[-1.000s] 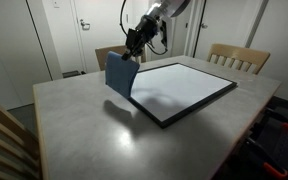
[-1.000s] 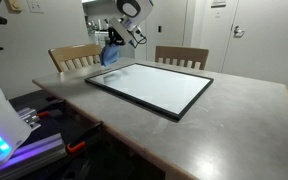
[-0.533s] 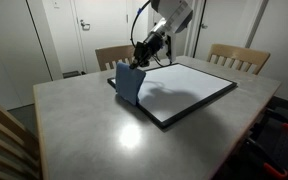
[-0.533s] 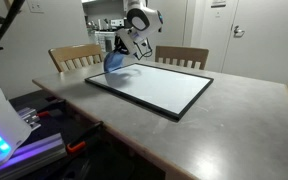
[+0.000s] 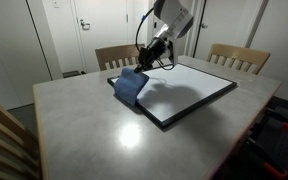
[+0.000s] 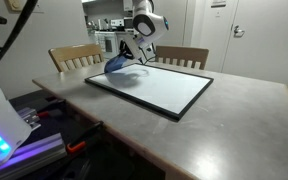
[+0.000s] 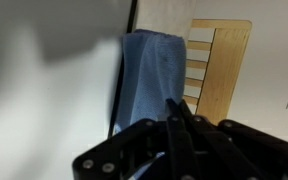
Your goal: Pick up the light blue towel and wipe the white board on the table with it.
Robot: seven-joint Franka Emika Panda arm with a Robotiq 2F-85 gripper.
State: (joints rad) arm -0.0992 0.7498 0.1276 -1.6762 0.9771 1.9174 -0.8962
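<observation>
Wrist view has the end effector (image 7: 174, 108) reaching in from the bottom edge, its dark fingers drawn narrow and pinched together on an edge of the light blue towel (image 7: 152, 75), which stretches away from them as a long, creased strip. Left of the cloth runs the dark frame of the white board (image 7: 54, 90), and to the right stands a slatted wooden chair (image 7: 220, 70). In both exterior views the end effector (image 5: 148, 61) (image 6: 133, 56) hangs low over one corner of the board, holding the towel's top edge up. The towel (image 5: 131, 86) (image 6: 119, 66) slopes down from the grip and its lower part is slumped on that corner, lying over the black frame. Most of the board's white surface (image 5: 189, 84) (image 6: 156, 88) lies uncovered. It rests flat on the grey bench (image 5: 74, 125) (image 6: 246, 112), with the arm (image 5: 172, 18) bending down from above.
</observation>
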